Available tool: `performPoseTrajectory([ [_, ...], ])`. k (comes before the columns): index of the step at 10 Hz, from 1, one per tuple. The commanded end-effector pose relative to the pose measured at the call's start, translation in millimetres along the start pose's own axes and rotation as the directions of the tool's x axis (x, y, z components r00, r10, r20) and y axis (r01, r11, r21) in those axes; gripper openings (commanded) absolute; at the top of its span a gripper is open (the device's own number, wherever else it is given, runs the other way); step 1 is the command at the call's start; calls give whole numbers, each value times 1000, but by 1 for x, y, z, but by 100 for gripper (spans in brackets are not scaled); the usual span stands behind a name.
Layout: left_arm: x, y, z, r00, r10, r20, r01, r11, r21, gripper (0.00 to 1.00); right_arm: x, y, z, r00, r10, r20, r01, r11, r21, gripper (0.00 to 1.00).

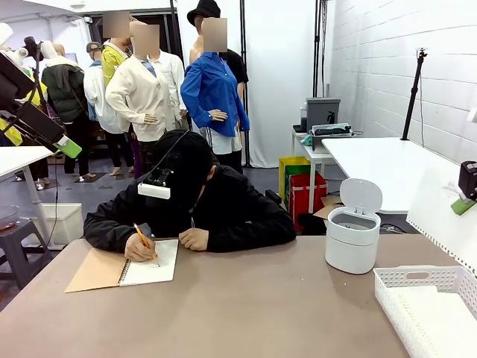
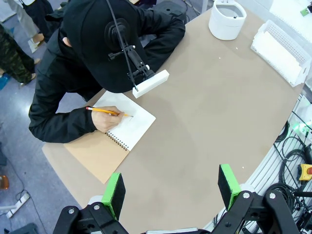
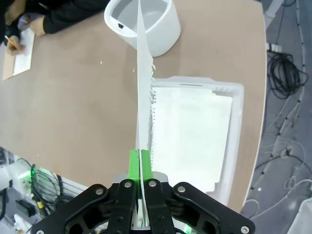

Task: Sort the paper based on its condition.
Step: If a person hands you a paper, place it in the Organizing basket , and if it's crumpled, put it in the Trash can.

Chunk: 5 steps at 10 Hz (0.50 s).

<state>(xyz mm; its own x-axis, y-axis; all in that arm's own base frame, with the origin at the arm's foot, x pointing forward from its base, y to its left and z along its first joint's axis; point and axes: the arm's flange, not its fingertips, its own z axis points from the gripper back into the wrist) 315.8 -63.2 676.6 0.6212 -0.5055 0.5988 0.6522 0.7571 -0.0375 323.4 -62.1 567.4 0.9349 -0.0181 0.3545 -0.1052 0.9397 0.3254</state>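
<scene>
A flat white sheet of paper (image 3: pixel 142 87) stood edge-on, pinched between the pressed-together green fingers (image 3: pixel 134 163) of the right gripper (image 3: pixel 140 163), held above the brown bench (image 3: pixel 73 97). From the front the same sheet (image 1: pixel 446 216) hung at the right edge, over the white slatted basket (image 1: pixel 387 287). More flat white sheets (image 3: pixel 192 136) lay stacked inside that basket (image 3: pixel 238 126), which sat at the bench's near right corner. Just beyond it stood a round white bin (image 1: pixel 352 239) with its lid (image 1: pixel 361 195) tipped up.

The left gripper (image 2: pixel 170 187) hovered high above the bench with its fingers (image 2: pixel 114 192) spread wide apart and nothing between them.

Across the bench, a person in black (image 1: pixel 223 205) leaned low over an open spiral notebook (image 1: pixel 153 265) with a tan cover (image 1: pixel 97 270), writing on its white page with an orange pencil (image 1: pixel 143 237) held in one hand (image 1: pixel 139 247), the other hand (image 1: pixel 195 239) resting beside the page.
</scene>
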Motion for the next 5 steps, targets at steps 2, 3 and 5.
performPoseTrajectory([
  [2,0,0,0,1000,0,5,0,1000,2,100,9,-3,1,1000,17,3,-17,1000,-8,0],
  [3,0,0,0,1000,0,5,0,1000,2,100,3,0,3,1000,1,5,-1,1000,-1,0],
  [5,0,0,0,1000,0,5,0,1000,2,100,-15,6,-23,1000,-4,-22,3,999,-47,0],
])
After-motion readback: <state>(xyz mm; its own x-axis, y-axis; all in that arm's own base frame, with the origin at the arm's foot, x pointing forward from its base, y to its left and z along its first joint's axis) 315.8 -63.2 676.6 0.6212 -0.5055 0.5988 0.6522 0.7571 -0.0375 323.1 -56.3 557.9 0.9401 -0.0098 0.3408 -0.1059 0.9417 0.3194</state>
